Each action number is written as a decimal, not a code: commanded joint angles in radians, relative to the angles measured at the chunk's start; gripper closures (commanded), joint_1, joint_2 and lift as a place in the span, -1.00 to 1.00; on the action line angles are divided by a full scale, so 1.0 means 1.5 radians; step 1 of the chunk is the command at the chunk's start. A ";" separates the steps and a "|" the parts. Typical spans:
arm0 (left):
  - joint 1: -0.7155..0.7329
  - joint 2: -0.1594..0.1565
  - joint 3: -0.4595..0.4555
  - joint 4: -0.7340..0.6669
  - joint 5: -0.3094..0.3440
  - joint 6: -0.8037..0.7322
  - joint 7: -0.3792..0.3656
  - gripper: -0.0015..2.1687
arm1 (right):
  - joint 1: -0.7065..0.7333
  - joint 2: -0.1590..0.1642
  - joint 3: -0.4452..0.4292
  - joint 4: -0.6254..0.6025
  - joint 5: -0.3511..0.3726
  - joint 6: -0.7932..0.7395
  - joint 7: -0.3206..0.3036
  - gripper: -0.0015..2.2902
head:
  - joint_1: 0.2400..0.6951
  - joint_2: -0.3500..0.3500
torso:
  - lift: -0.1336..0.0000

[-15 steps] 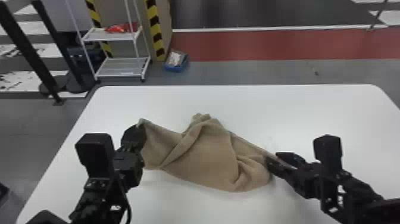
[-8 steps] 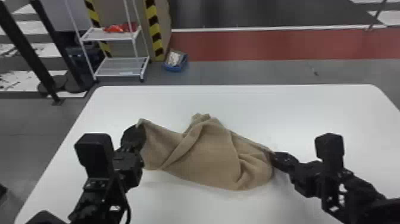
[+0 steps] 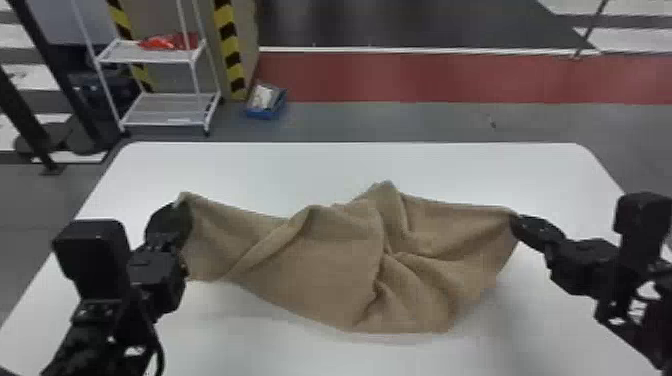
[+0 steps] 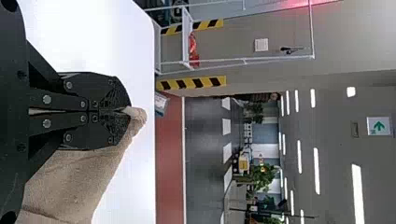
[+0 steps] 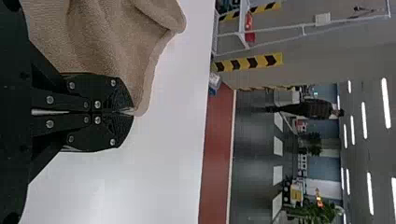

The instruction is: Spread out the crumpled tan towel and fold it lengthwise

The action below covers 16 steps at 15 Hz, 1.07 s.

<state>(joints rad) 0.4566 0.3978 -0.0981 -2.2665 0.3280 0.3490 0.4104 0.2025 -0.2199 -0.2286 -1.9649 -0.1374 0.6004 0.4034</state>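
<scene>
- And we're in the spreading-out step, I'd say, with the fold yet to be made: the left hand (image 4: 126, 111) is pressed together on one end of the towel (image 3: 320, 265), a little tuft of cloth poking past its tips.
- Over on the other side, the right hand (image 5: 129, 112) has its fingers closed too, nipping the towel by what looks like a corner.
- The towel stretches between the two across the middle of the counter (image 3: 250, 170), its left end towards the left edge, its right end reaching towards the right edge, bare counter between it and the far edge.
- Next move, as I read it: draw the hands apart, tug the top side straight, shake out the middle and lay it flat before any lengthwise fold.
- What a rumple, though! Tan, soft-looking cloth, a slanting fold on the left, deep creases bunched right of centre, a peak poking up on the far side.
- The near side sags in a rounded belly towards the near edge; whether it touches the counter there, I can't tell.
</scene>
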 commanded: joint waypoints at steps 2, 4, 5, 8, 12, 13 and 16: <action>0.000 0.001 0.002 -0.003 -0.002 0.000 -0.001 0.33 | -0.003 -0.014 -0.086 0.014 -0.036 0.002 0.000 0.24 | 1.00 -0.24 | -0.86; 0.000 0.001 0.001 -0.006 -0.003 0.004 -0.001 0.33 | -0.003 -0.024 -0.124 0.028 -0.054 0.002 -0.001 0.24 | 1.00 -0.36 | -0.86; 0.000 0.001 0.002 -0.009 -0.003 0.006 -0.001 0.33 | -0.001 -0.030 -0.137 0.032 -0.056 0.002 -0.001 0.24 | 1.00 -0.40 | -0.86; -0.004 -0.002 -0.003 -0.009 -0.009 0.027 -0.001 0.33 | 0.020 -0.029 -0.152 0.033 -0.072 -0.016 0.001 0.24 | 1.00 -0.57 | -0.86; -0.006 -0.005 -0.013 -0.011 -0.019 0.041 -0.004 0.33 | 0.044 -0.007 -0.142 0.036 -0.070 -0.057 0.008 0.24 | 1.00 -0.61 | -0.86; -0.004 -0.006 -0.013 -0.011 -0.021 0.041 -0.004 0.30 | 0.050 -0.006 -0.142 0.036 -0.072 -0.063 0.009 0.24 | 1.00 -0.60 | -0.86; -0.005 -0.011 -0.013 0.009 -0.041 0.041 -0.007 -0.71 | 0.059 0.000 -0.144 0.040 -0.072 -0.080 0.015 0.24 | 1.00 -0.58 | -0.86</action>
<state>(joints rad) 0.4519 0.3860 -0.1170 -2.2700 0.2861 0.4105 0.4008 0.2858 -0.2217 -0.4420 -1.9094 -0.2453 0.4910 0.4265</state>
